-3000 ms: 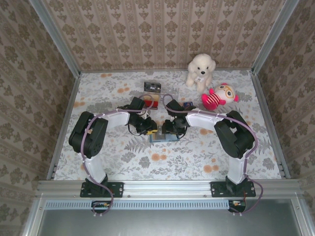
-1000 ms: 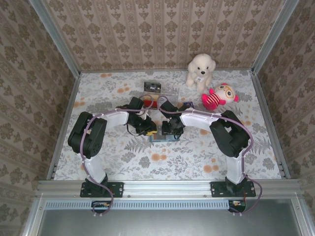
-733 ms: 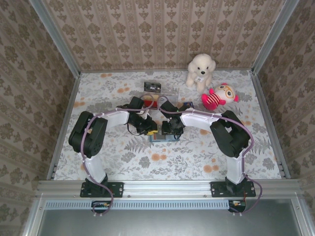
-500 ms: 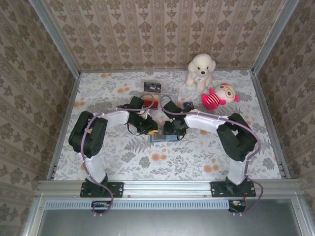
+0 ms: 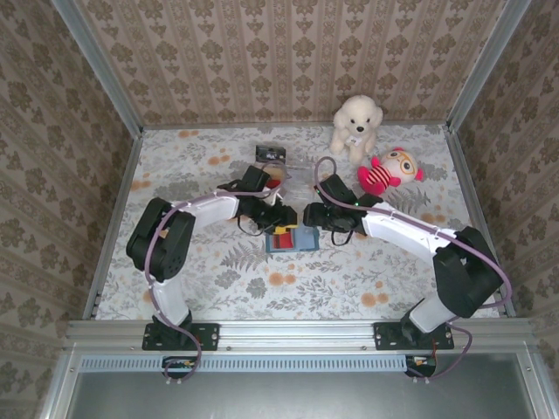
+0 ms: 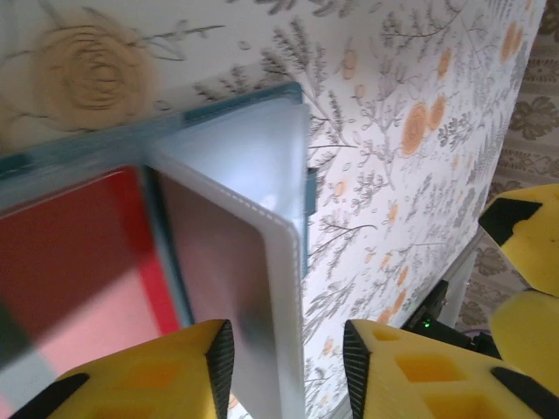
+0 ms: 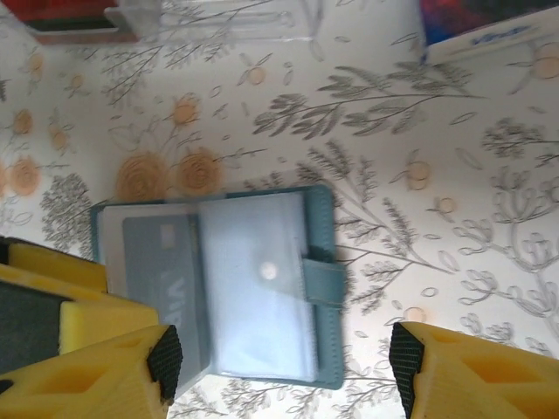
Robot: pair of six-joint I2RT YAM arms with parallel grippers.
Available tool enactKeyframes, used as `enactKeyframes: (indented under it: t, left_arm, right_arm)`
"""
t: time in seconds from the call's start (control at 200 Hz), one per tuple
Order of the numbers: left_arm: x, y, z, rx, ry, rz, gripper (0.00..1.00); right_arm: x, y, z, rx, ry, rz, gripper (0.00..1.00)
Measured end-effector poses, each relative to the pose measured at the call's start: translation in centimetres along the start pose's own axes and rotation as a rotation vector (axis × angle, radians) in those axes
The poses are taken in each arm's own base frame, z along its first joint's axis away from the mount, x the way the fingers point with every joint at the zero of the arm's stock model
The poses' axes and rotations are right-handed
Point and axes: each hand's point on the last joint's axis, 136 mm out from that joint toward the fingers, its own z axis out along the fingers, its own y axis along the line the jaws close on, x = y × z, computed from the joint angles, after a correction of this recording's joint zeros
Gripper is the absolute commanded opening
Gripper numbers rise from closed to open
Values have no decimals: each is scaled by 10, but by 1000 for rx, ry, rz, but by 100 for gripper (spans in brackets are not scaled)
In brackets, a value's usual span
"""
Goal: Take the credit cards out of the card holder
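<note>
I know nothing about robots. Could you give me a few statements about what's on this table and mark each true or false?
1. The card holder lies open on the table. True.
2. A red card sits inside the holder. True.
3. The right gripper is clamped on the white plush dog. False: its fingers stand wide apart over the card holder, and the dog sits at the far edge of the table.
4. Both plush toys sit on the left side of the table. False: the dog and the red plush doll are on the far right side.
5. A grey card shows through a clear sleeve of the holder. True.
</note>
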Motion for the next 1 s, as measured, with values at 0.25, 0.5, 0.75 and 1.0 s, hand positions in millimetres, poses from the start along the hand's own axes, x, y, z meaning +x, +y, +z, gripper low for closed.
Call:
enactKeyframes:
  t: [0.25,0.5,0.75,1.0]
  left_arm:
    - [0,-2,8,9,17,3,59]
    - [-4,-10,10,46,15,27,61]
    - [-10,-14,13,71,8,35,69]
    - [-14,-8,12,78,-14,3,60]
  right_arm:
    - [-11,-16,-1,40,-33,72,67]
    - [-9,-21,0,44,-32,106,66]
    - [-11,-19,-7,28,-48,112,65]
    - [-7,-11,-3,-21,-25,101,52]
